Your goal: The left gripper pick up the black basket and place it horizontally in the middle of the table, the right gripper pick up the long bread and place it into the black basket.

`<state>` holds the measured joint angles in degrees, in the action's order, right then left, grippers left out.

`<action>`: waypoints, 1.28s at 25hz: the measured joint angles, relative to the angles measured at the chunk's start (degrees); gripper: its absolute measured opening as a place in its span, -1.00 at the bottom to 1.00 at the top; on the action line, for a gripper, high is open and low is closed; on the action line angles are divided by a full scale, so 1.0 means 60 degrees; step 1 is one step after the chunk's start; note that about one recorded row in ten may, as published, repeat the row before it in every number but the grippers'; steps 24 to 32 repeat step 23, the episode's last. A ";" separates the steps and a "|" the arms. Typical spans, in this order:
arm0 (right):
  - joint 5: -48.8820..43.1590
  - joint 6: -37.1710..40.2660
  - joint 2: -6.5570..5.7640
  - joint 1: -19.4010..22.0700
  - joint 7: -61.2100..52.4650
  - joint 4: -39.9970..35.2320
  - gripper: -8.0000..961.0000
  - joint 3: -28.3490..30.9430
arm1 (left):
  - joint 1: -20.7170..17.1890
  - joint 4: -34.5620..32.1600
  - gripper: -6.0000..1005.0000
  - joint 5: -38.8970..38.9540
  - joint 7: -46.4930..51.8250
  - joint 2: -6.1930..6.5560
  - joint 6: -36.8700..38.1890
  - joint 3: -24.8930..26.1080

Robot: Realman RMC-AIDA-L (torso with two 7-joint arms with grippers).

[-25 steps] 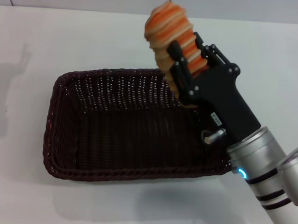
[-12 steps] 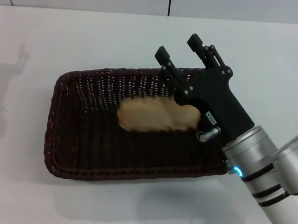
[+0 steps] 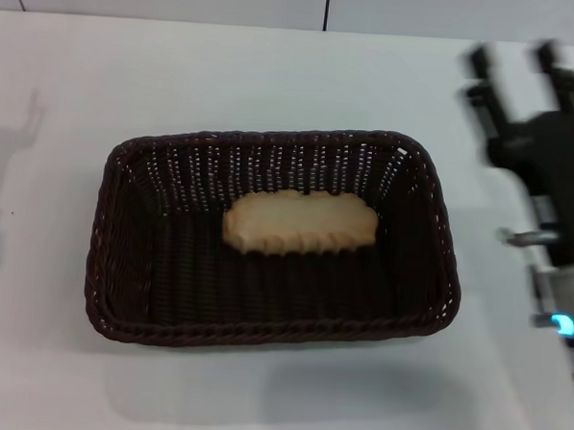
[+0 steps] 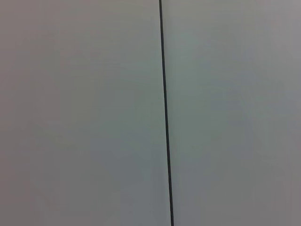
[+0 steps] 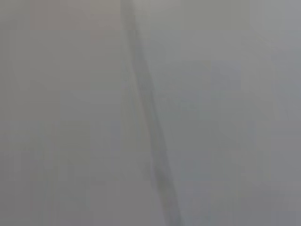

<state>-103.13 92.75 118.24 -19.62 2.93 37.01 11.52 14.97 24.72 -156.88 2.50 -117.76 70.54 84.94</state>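
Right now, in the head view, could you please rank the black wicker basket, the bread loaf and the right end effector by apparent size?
1. The dark woven wicker basket, clearly largest.
2 and 3. Unsure: the pale oblong bread loaf and the black two-fingered right end effector look similar; the end effector is blurred, cropped, and nearer the camera.

Right gripper (image 3: pixel 515 55) blurred, arm cropped

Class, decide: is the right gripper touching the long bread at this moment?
Apart. The head view shows the right gripper open, off to the basket's right over the table, while the long bread lies inside the black basket.
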 joint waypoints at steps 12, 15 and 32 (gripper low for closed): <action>0.0077 0.1132 0.0125 0.2478 -0.0061 -0.0818 0.68 0.2591 | -0.0316 -0.0062 0.58 0.0044 -0.0065 -0.0048 0.0146 0.0009; 0.0390 0.1498 0.0165 0.3008 -0.0075 -0.0967 0.68 0.2966 | -0.0343 -0.0565 0.58 0.0201 -0.0018 -0.0113 0.0894 0.0009; 0.0602 0.1790 0.0179 0.3252 -0.0229 -0.1170 0.68 0.2898 | -0.0406 -0.0815 0.58 0.0373 0.0100 -0.0175 0.1038 -0.0004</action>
